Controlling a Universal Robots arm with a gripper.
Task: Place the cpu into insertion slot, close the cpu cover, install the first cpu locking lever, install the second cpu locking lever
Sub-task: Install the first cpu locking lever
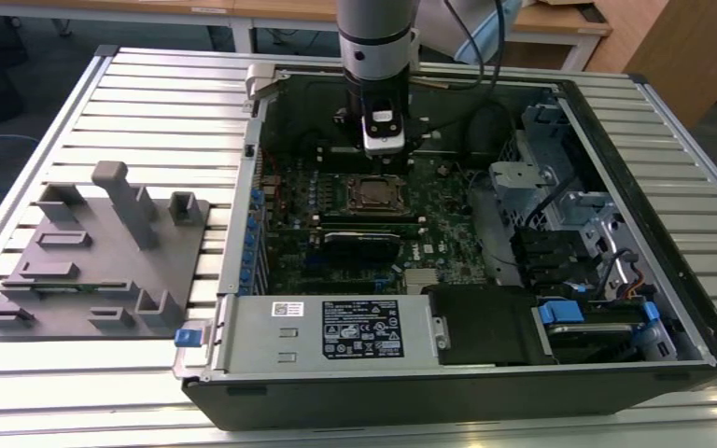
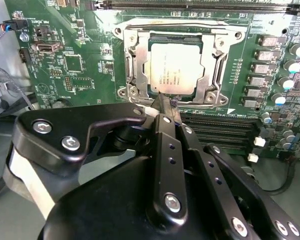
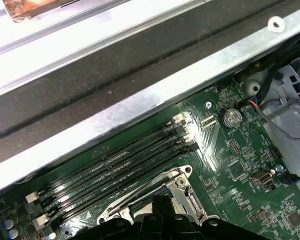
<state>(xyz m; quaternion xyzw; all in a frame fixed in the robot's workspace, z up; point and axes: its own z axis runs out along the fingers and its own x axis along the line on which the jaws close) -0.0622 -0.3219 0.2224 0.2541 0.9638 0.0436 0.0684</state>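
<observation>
The cpu (image 2: pixel 172 67) lies flat in the insertion slot (image 2: pixel 120 31) on the green motherboard, its pale metal top showing through the window of the cpu cover (image 2: pixel 213 60), which lies down over it. A thin wire lever (image 2: pixel 190 22) runs along one side of the socket. My gripper (image 2: pixel 163 102) is shut, with its tips right at the socket's edge beside the cpu, holding nothing I can see. In the exterior view the gripper (image 1: pixel 383 161) hangs inside the open case just behind the socket and cpu (image 1: pixel 370 192). In the first wrist view the socket's frame (image 3: pixel 182 182) shows under the gripper.
A grey power supply box (image 1: pixel 333 327) fills the case's front. Black memory slots (image 2: pixel 215 130) run beside the socket. Drive cages and cables (image 1: pixel 570 224) crowd the exterior view's right. A grey fixture plate (image 1: pixel 97 261) sits on the slatted table at the left. The case wall (image 3: pixel 139 100) is close.
</observation>
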